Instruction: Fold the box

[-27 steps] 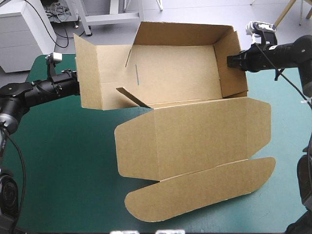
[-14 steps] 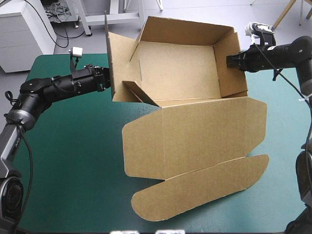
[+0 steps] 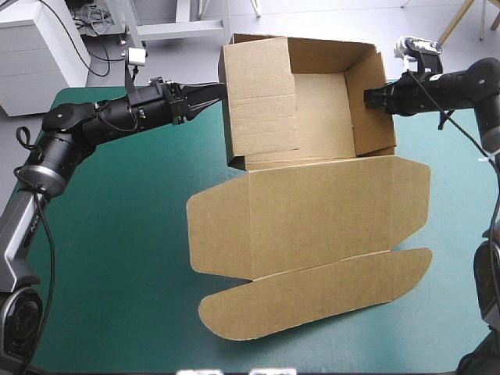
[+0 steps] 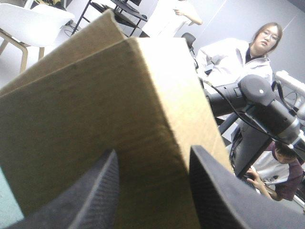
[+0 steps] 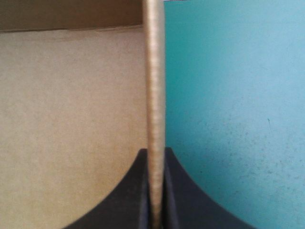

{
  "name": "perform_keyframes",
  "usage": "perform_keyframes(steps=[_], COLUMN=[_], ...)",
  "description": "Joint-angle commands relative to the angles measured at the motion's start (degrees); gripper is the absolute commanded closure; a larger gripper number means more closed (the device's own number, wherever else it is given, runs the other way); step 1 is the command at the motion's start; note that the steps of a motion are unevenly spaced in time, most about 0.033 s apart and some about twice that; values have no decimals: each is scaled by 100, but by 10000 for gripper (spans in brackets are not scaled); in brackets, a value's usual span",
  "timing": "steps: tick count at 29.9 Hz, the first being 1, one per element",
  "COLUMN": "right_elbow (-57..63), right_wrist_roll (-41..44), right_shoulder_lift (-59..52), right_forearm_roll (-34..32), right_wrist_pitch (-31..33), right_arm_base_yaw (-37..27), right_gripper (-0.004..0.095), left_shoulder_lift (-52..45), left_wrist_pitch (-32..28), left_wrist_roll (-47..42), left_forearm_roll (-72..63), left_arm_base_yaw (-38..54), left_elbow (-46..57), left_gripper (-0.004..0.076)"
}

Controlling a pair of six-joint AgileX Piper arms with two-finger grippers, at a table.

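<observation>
The box of cut brown board sits right of centre on the table. Its tray walls are raised near the far edge. Its wide lid lies flat on the teal-green cover and reaches toward the near edge, ending in a long rounded flap.

Since the earlier frames the tray's left wall panel has swung over. It stood splayed out toward the table's left edge; now it leans inward over the tray floor, hiding the small slanted tab and the left part of the floor. The left arm has followed it along the far edge, and the left gripper meets the panel's outer face near its upper corner. In the left wrist view its black fingers stand apart — released, gripping nothing — with the brown panel filling the space ahead of and between them. That panel blocks any sight into the tray; the right arm and the room beyond show past its edges.

The right gripper has not moved. It is clenched on the tray's right wall — its own view shows the wall's thin edge pinched between nearly closed fingers, with the tray floor on one side and bare cover on the other.
</observation>
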Motion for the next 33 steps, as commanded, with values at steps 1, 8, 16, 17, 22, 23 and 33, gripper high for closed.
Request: perform_keyframes(steps=[1,8,16,17,22,23,33], right_elbow=[-169,-169,-169,-169,-169,-169,-169], right_wrist_roll=[37,74,338,338,500,530,589], right_shoulder_lift=[-279,-279,-279,-279,-279,-279,-279], right_forearm_roll=[399,399,363,363,363,363,676], right_wrist_pitch=[-182,-197,-225,-225,-238,-238,-317], right_arm_base_yaw=[-12,-12,9,9,9,9,9], right_gripper=[927,927,927,925,926,926,926], left_shoulder_lift=[-248,-248,-248,-248,-187,-157,257], left_wrist_pitch=[-356,-769,-922,-922,-860,-813,-195], left_wrist_roll=[-36,-591,-2839,-2948,-3430,-3536,-4048], left_forearm_roll=[-163,940,4303,4487,5050,5142,5348], left_arm_base_yaw=[-137,-479,-914,-954,-1032,-1056,-1227], left_elbow=[-213,-582,-1472,-1527,-1709,-1757,-2410], left_gripper=[393,285,285,285,285,285,291])
